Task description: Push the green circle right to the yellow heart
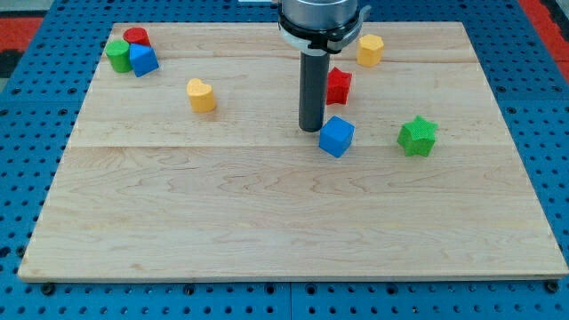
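The green circle (117, 55) sits at the board's top left, touching a red block (136, 37) and a blue block (143, 60). The yellow heart (202, 95) lies to its right and a little lower. My tip (310, 130) rests on the board near the middle, far to the right of both, just left of a blue cube (336, 136).
A red star-like block (338, 85) stands just right of the rod. A yellow hexagon (370, 50) sits at the top right. A green star (417, 136) lies at the right. The wooden board (284, 222) is ringed by a blue pegboard.
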{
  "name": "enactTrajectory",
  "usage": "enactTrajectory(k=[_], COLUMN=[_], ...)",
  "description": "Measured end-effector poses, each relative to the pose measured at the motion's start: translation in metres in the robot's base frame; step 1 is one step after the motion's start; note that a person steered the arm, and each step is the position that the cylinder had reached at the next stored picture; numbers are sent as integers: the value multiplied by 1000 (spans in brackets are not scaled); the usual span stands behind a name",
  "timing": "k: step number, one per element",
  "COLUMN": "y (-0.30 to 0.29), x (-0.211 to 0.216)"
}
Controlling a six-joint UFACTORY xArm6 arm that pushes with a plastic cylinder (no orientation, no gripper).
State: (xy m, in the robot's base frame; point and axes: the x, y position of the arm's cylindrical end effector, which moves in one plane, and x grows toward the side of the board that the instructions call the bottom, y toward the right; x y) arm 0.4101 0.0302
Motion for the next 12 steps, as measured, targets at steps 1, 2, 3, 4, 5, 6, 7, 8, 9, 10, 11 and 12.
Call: enactTrajectory(k=[1, 2, 3, 4, 5, 6, 7, 8, 9, 10, 11, 12], y=[-1, -2, -26, -51, -52, -81, -131, -186, -233, -266, -327, -302], x=[-10, -11, -45, -66, -82, -136, -174, -200, -200, -219, -183, -140])
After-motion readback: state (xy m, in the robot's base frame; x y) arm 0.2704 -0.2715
